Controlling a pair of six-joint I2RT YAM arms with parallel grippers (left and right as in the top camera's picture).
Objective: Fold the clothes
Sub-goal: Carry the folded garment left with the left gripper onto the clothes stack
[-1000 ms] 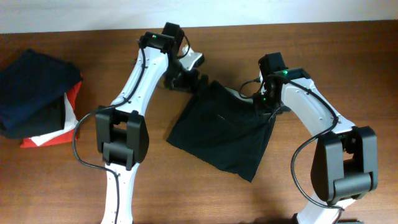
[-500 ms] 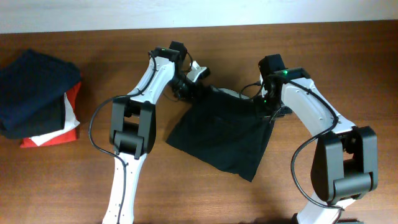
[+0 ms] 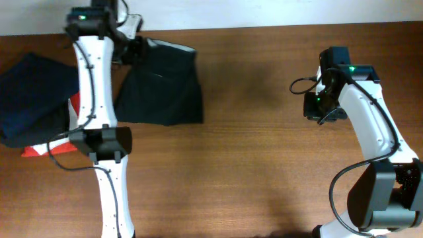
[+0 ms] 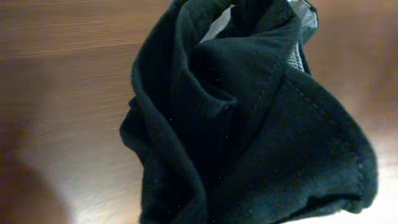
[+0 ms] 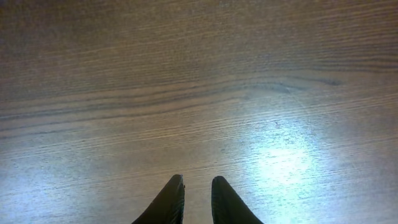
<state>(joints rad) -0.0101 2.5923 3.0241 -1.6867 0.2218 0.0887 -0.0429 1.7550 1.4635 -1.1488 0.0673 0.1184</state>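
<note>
A black garment [image 3: 164, 84] hangs from my left gripper over the back left of the wooden table [image 3: 264, 172]. Its top edge is lifted where my left gripper [image 3: 135, 47] is shut on it. In the left wrist view the crumpled black garment [image 4: 249, 124] fills the frame, a light inner label shows at its top, and the fingers are hidden under the fabric. My right gripper [image 3: 316, 109] hovers over bare wood at the right, far from the garment. Its fingertips [image 5: 198, 180] stand a narrow gap apart with nothing between them.
A pile of folded clothes sits at the left edge: a navy piece [image 3: 30, 92] on top of a red and white one [image 3: 74, 112]. The left arm [image 3: 96, 99] stretches up between this pile and the black garment.
The left gripper closed on the black garment and swung it from the table's middle to the back left. The right arm moved off to the right, away from the cloth.
</note>
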